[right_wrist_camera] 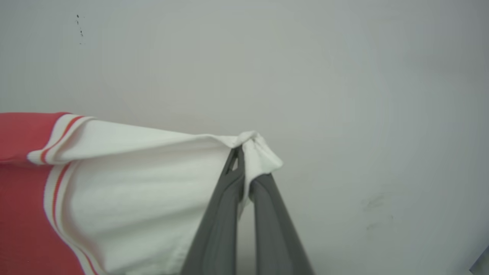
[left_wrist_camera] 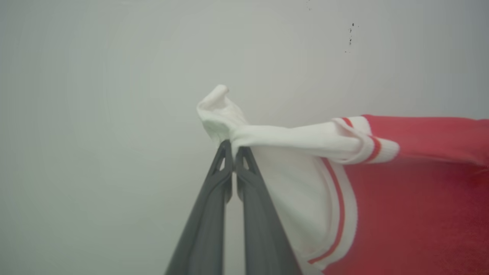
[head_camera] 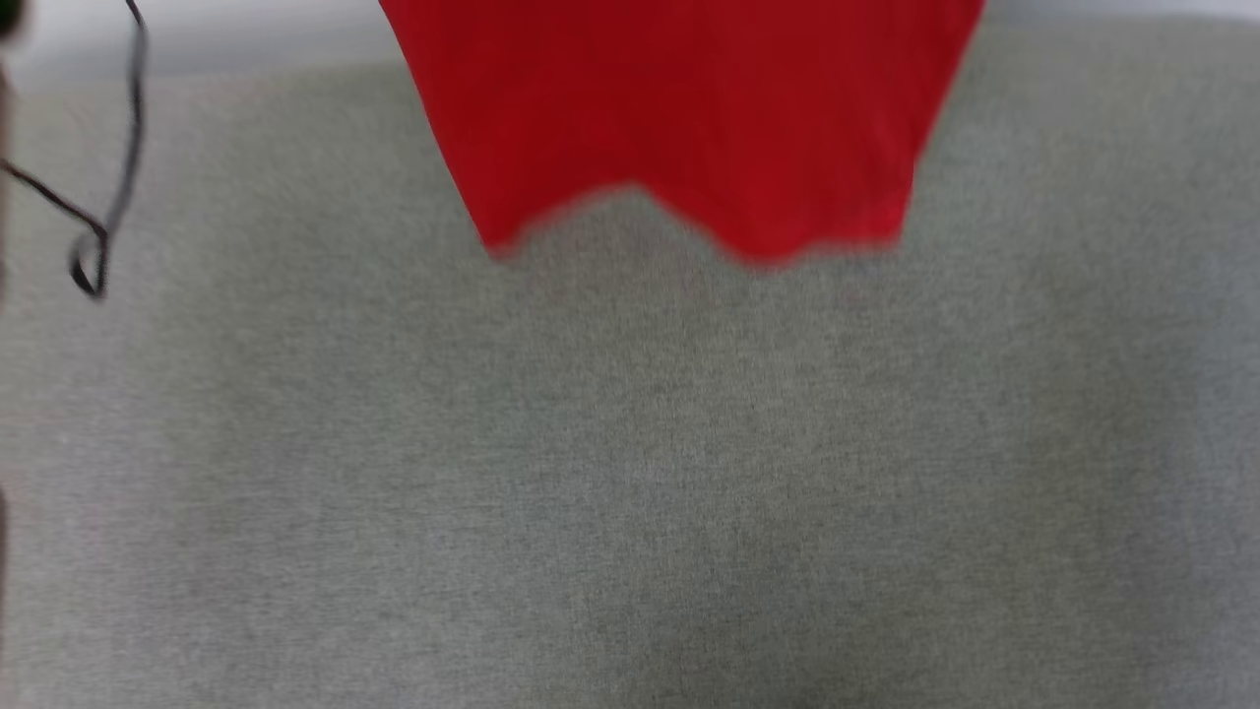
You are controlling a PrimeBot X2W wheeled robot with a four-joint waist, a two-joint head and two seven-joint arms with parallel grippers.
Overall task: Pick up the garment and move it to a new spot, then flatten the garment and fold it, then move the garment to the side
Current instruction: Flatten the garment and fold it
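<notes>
Carrying seems the step in hand: the red jersey [head_camera: 679, 118] hangs at the top centre of the head view, its hem over the grey fabric surface [head_camera: 630, 492]. At mid-frame the left gripper [left_wrist_camera: 233, 147] has its fingers pinched tight on a white sleeve tip [left_wrist_camera: 217, 110]; the right gripper [right_wrist_camera: 244, 164] clamps the other sleeve [right_wrist_camera: 153, 183] likewise. The next move probably calls for lowering it with the sleeves kept spread, so it lands flat.

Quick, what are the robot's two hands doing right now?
Left hand: closed, holding the shirt by a white sleeve.
Right hand: closed, holding the shirt by its other white sleeve.
</notes>
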